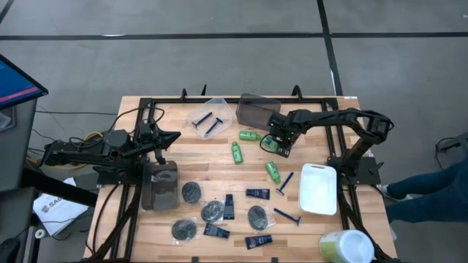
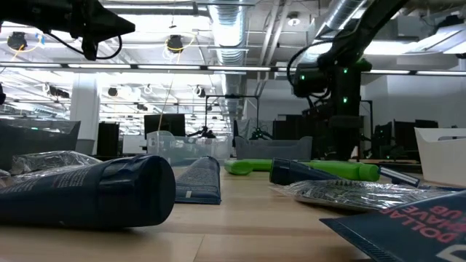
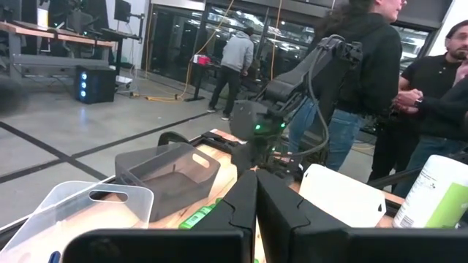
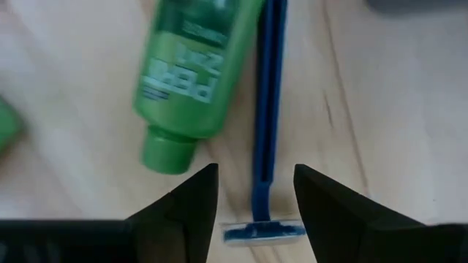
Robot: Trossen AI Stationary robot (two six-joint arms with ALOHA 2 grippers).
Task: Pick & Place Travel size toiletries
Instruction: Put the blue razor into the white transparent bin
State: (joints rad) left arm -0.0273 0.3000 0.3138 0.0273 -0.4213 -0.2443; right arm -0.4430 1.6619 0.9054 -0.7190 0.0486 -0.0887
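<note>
While the left gripper [image 1: 174, 136] hangs with fingers pressed together beside the grey bin [image 1: 159, 185] at the table's [image 1: 219, 168] left, the right gripper [image 4: 254, 191] stands past that bin, over the table's middle. Its fingers [image 4: 191, 197] are parted and hold nothing, straddling a blue razor [image 4: 264, 124] lying against a green mini bottle [image 4: 196, 79].

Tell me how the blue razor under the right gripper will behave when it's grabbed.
The blue razor is thin and lies flat on the wood, so the open right gripper straddling its handle may struggle to get under it. It probably weighs little and may pivot. The green bottle lies right alongside and could roll if nudged.
</note>
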